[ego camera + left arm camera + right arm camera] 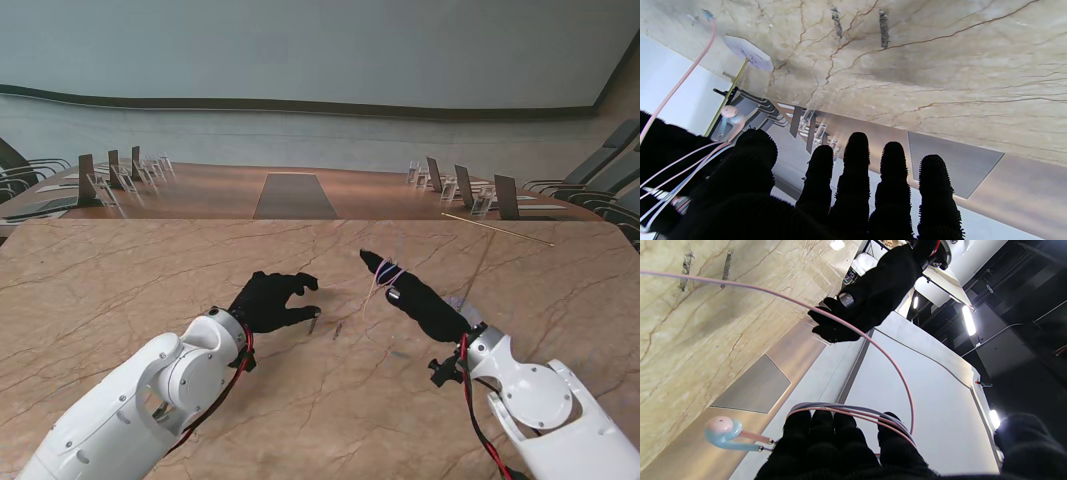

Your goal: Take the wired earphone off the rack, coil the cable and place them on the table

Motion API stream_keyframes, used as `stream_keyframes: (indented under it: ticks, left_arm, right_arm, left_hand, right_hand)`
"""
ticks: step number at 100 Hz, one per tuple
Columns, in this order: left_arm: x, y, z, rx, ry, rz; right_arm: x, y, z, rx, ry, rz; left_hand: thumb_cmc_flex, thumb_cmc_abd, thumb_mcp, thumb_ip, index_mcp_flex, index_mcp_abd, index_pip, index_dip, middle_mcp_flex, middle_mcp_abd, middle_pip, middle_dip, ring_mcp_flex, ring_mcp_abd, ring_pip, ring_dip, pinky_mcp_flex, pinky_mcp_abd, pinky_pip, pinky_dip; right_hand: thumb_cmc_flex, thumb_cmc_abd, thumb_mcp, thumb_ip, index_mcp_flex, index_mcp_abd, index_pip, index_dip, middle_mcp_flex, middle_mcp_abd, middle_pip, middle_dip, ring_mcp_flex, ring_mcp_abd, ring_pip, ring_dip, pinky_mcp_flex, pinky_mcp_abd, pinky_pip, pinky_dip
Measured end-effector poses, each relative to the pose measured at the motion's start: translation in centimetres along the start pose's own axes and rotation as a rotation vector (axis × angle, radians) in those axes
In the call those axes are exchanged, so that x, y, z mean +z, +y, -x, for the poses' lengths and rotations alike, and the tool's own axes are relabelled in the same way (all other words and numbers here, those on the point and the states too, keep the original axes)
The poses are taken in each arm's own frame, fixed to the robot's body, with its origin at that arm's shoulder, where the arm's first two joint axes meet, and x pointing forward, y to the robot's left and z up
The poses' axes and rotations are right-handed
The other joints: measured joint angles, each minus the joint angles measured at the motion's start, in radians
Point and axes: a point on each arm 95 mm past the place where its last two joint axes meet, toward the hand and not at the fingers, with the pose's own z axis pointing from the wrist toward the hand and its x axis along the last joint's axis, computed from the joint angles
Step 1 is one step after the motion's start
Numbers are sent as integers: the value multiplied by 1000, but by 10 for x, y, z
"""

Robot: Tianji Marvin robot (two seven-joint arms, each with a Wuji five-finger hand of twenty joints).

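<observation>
1. Your right robot hand [420, 300] sits right of centre in the stand view, raised off the counter with its fingers stretched out together toward the far edge; loops of the earphone cable [385, 276] are wound around those fingers, so this hand carries the coil.
2. In the right wrist view, several pink and pale blue turns [853, 411] cross the fingertips [821, 426], and the two earbuds [721, 433], pink and light blue, hang off the coil beside the fingers at lower left of the frame.
3. One pink strand [780, 296] arcs away from the coil toward the other hand.
4. Your left robot hand [270, 300] is left of centre, fingers curled and apart; it is not pinching the strand.
5. The marble counter [120, 290] carries two small dark marks [326, 325] between the hands.
6. The rack's thin gold rod [497, 229] shows at the counter's far right edge.
</observation>
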Motion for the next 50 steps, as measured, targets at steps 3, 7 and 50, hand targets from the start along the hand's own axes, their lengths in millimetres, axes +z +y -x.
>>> stream_keyframes:
  ticks: [3, 7, 50]
  left_arm:
    - [1, 0, -2, -7, 10, 0]
    - [2, -1, -4, -18, 23, 0]
    - [16, -15, -23, -98, 102, -54]
  right_arm:
    - [0, -1, 1, 4, -5, -1]
    - [1, -3, 3, 9, -13, -4]
    - [6, -17, 15, 56, -74, -8]
  left_hand:
    - [4, 0, -2, 0, 0, 0, 0, 0, 7, 0, 0, 0, 0, 0, 4, 0, 1, 0, 0, 3]
    - [4, 0, -5, 0, 0, 0, 0, 0, 13, 0, 0, 0, 0, 0, 4, 0, 1, 0, 0, 3]
    - [0, 0, -12, 0, 0, -1, -13, -25, 135, 0, 189, 178, 173, 80, 471, 322, 206, -4, 432, 234]
  right_hand:
    - [0, 0, 0, 0, 0, 0, 0, 0, 0, 0, 2, 0, 0, 0, 0, 0, 0, 0, 0, 0]
    - [0, 0, 0, 0, 0, 0, 0, 0, 0, 0, 2, 0, 0, 0, 0, 0, 0, 0, 0, 0]
    - [0, 0, 0, 0, 0, -18, 0, 11, 0, 0, 14, 0, 0, 1, 14, 10, 2, 0, 0, 0]
